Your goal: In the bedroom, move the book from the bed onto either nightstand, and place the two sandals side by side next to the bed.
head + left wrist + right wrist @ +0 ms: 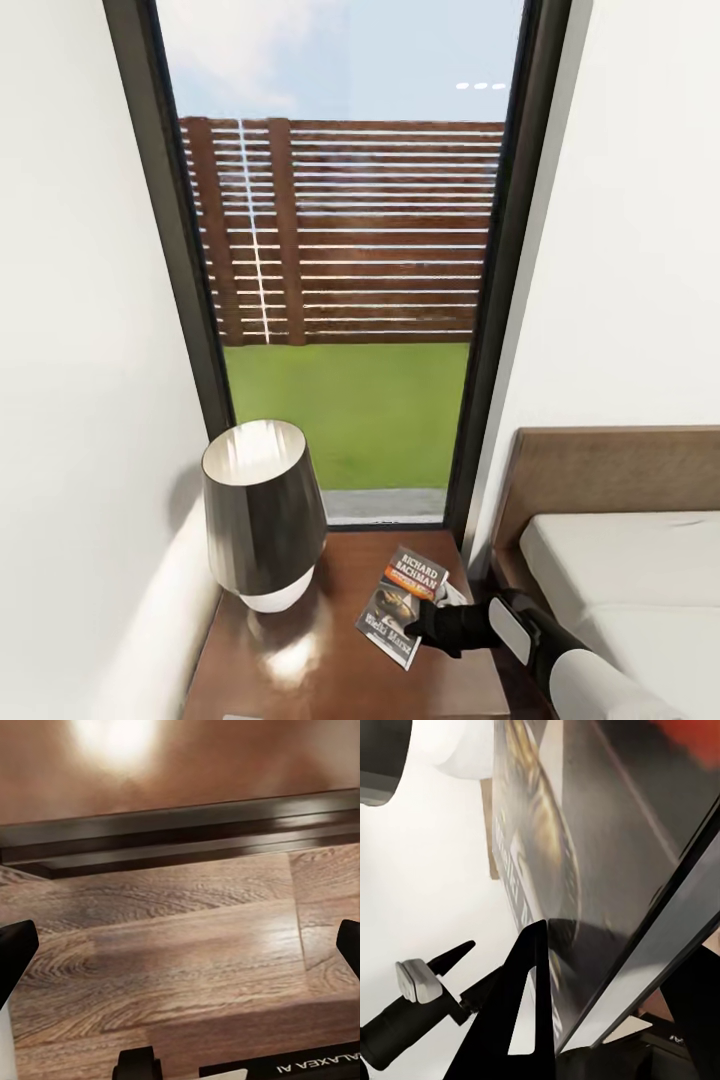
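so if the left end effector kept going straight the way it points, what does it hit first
Most likely the wood-plank floor: the left wrist view looks along the open left end effector at bare planks, with a dark ledge farther off. Depth is unclear.

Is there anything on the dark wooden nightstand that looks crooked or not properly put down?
Yes. The small grey paperback book with an orange band is held at an angle above the glossy dark-brown wooden nightstand, beside the dark lamp with a white base. The right hand is at the book's edge, gripping it, so it is not released yet.

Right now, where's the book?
In the head view, the book is over the nightstand, right of the lamp, held by the right gripper near the bed.
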